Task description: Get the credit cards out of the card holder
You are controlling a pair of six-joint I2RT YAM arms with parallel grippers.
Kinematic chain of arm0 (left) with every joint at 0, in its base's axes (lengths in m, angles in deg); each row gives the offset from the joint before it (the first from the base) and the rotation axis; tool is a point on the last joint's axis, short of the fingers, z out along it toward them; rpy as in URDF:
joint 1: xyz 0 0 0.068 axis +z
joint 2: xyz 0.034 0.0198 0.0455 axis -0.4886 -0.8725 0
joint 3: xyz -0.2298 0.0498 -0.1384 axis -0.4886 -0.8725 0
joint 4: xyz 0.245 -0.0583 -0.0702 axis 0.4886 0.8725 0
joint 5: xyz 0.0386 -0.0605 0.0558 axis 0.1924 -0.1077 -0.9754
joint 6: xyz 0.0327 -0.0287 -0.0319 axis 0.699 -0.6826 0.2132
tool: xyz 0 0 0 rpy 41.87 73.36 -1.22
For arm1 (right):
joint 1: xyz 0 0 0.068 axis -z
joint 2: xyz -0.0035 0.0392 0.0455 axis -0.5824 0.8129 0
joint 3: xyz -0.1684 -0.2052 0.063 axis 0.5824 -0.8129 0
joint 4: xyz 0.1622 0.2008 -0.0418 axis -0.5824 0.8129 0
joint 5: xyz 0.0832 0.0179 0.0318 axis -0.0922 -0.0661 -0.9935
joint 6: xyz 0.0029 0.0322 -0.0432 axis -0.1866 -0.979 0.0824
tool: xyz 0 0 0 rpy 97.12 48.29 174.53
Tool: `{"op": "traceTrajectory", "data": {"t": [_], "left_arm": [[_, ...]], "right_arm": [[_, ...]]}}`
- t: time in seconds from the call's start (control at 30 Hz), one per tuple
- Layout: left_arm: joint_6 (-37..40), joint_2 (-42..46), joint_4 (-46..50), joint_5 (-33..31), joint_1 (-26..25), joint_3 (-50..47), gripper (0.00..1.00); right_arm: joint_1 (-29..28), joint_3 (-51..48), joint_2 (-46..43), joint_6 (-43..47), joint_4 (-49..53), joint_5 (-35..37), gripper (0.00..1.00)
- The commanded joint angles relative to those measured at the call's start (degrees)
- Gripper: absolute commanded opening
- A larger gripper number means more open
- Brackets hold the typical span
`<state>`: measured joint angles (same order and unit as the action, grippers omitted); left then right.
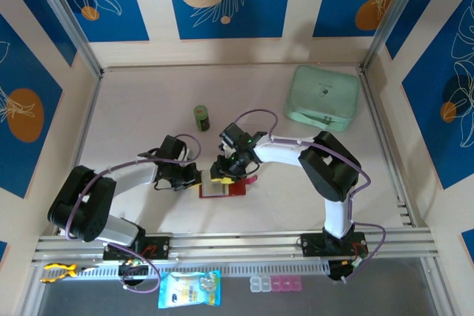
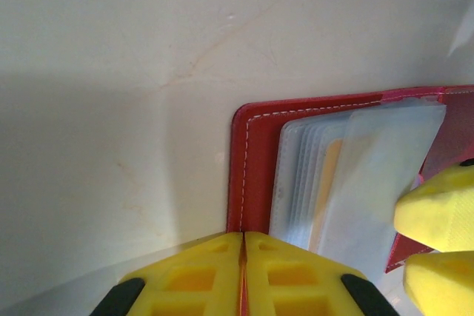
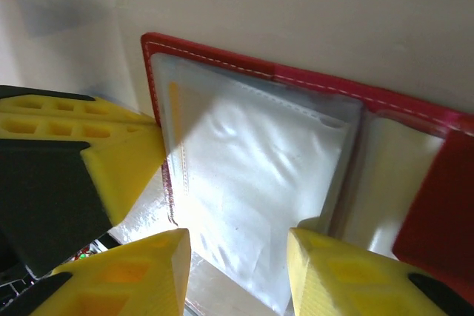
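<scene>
The card holder [image 1: 224, 187] lies open on the table, a red wallet with white stitching [image 2: 255, 160] and greyish clear sleeves [image 2: 370, 175] fanned inside. My left gripper [image 2: 244, 238] is shut on the wallet's left edge, and a thin red line shows between its yellow fingers. My right gripper [image 3: 237, 264] is open, and its fingertips [image 3: 144, 271] straddle the top clear sleeve [image 3: 252, 160] from above. A tan card edge [image 2: 331, 183] shows inside the sleeves, also as a yellow strip [image 3: 174, 109]; the rest of the credit cards is hidden. The red closure tab [image 3: 437, 212] sits at the right.
A mint-green zip pouch [image 1: 323, 96] lies at the back right and a small green jar [image 1: 201, 118] stands behind the wallet. Past the front rail are a blue packet [image 1: 189, 288], a pill box [image 1: 275, 284] and a yellow tool [image 1: 59, 271].
</scene>
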<state>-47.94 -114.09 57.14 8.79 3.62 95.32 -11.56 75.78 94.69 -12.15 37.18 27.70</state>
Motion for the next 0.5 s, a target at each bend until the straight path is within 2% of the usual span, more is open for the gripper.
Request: {"op": "traceTrajectory", "data": {"t": [0.0, 0.47], "left_arm": [[1.36, -0.28, 2.03, -0.13, -0.3, 0.71, 0.11], [-1.28, 4.6, 3.63, 2.6, -0.76, 4.0, 0.18]], "right_arm": [[0.98, -1.57, -2.4, -0.16, 1.66, -0.94, 0.39], [1.92, -2.63, -2.14, 0.72, 1.31, -2.54, 0.38]]}}
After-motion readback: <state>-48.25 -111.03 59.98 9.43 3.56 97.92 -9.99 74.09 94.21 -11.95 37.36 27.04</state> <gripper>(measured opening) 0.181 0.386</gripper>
